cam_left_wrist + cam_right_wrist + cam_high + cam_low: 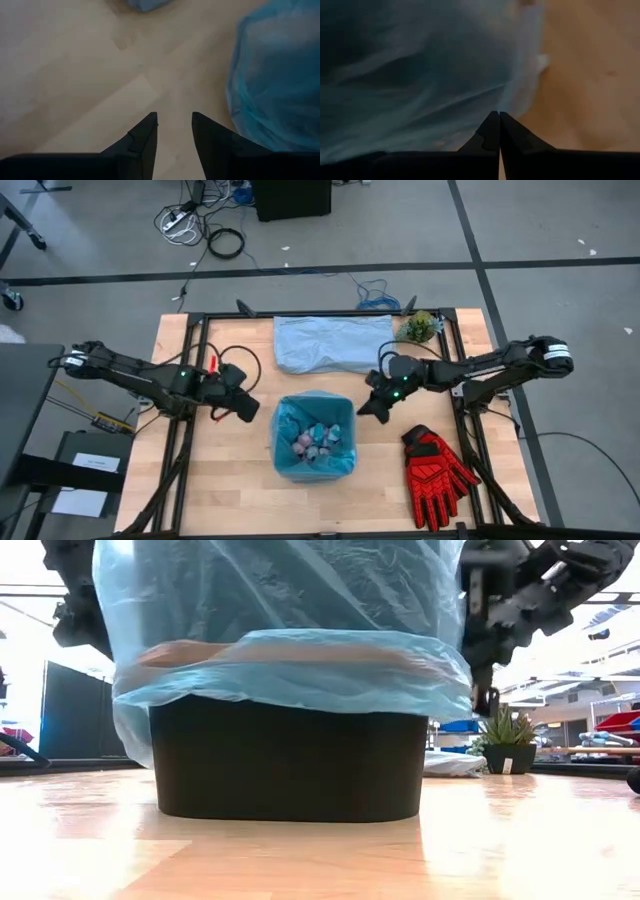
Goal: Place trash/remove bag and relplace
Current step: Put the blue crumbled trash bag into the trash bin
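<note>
The cyan-blue bag point(315, 436) lines a dark bin point(288, 765) at the middle of the wooden table point(220, 490), its top draped over the rim; pink, blue and white paper wads point(318, 442) lie inside. The left gripper point(247, 408) hovers just left of the bag, fingers point(145, 140) partly apart and holding nothing, bare tabletop under it; the right gripper point(368, 409) sits at the bag's upper-right edge, fingers pressed together, gripping nothing visible. A paler grey-blue bag point(330, 343) lies along the far edge beside a small green plant point(419, 328); red gloves point(436, 470) lie to the bin's right.
</note>
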